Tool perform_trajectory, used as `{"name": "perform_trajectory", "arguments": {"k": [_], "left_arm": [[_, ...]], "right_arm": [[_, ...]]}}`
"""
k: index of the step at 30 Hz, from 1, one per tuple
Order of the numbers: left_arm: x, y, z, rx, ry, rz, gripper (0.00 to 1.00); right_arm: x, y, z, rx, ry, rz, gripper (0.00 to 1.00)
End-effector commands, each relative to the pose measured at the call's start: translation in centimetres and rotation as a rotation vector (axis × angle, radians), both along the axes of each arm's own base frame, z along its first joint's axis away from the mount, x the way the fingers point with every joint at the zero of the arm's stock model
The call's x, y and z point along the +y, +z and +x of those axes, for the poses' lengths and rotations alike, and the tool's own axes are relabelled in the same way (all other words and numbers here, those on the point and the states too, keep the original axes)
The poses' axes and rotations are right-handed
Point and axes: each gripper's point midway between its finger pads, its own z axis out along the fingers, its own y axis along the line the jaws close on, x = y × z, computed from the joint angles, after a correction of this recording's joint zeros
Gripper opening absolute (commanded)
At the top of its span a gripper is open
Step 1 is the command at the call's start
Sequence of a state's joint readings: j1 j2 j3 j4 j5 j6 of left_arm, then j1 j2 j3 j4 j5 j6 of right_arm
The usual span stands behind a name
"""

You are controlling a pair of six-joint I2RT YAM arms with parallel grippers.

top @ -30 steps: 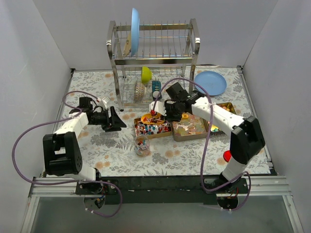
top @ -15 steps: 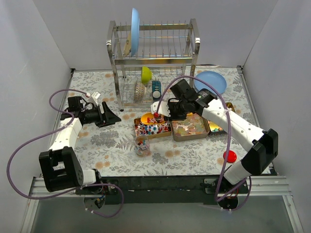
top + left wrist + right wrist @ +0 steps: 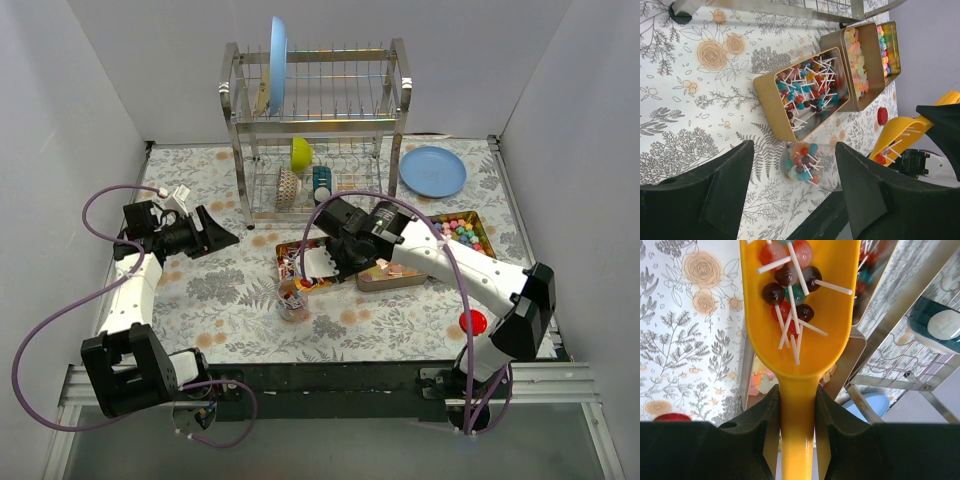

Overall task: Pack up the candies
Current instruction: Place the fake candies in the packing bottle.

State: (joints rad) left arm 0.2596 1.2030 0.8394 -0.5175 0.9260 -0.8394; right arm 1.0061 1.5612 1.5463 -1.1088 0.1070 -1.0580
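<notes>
Right gripper (image 3: 797, 395) pinches the yellow scoop (image 3: 840, 300), loaded with lollipops (image 3: 790, 275). Left gripper (image 3: 794, 150) spread, empty. Mid-frame tin (image 3: 765, 95) holds lollipops; jar (image 3: 826, 170) below it holds more.

The left arm rises from its base at the near left and leans toward the left wall. Its wrist is level and the left claw (image 3: 214, 233) points right above the surface, jaws spread wide with nothing between them. The right arm stretches from the near right corner leftward across the middle, and the right claw (image 3: 797, 415) is clamped on the handle of an orange-yellow plastic scoop (image 3: 799, 335).
</notes>
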Motion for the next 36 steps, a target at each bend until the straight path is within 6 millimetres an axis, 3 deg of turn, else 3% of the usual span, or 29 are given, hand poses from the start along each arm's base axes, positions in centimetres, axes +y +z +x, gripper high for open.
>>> {"name": "perform_trajectory", "arguments": {"k": [1,8,20,33,34,36], "left_arm": [[0.5,1.1,0.0,-0.066,0.022,0.013,0.66],[0.7,2.0,-0.2,-0.102,0.038,0.017,0.66],[0.9,2.5,-0.2,-0.121,0.047,0.000,0.66],[0.0,3.1,-0.7,-0.108,0.020,-0.072,0.66],[-0.2,3.3,-0.8,-0.107,0.015,-0.083,0.65],[-1.0,3.9,-1.6,-0.101,-0.026,-0.146,0.48]], "right_arm": [[-0.3,1.5,1.4,-0.084,-0.057,-0.073,0.01],[0.3,2.4,1.3,-0.145,-0.044,-0.163,0.01],[-0.2,2.9,0.5,-0.304,0.062,-0.333,0.01],[0.2,3.9,-0.1,-0.356,0.056,-0.333,0.01],[0.2,3.9,-0.1,-0.358,0.053,-0.330,0.01],[0.7,4.6,0.0,-0.361,0.031,-0.295,0.01]]}}
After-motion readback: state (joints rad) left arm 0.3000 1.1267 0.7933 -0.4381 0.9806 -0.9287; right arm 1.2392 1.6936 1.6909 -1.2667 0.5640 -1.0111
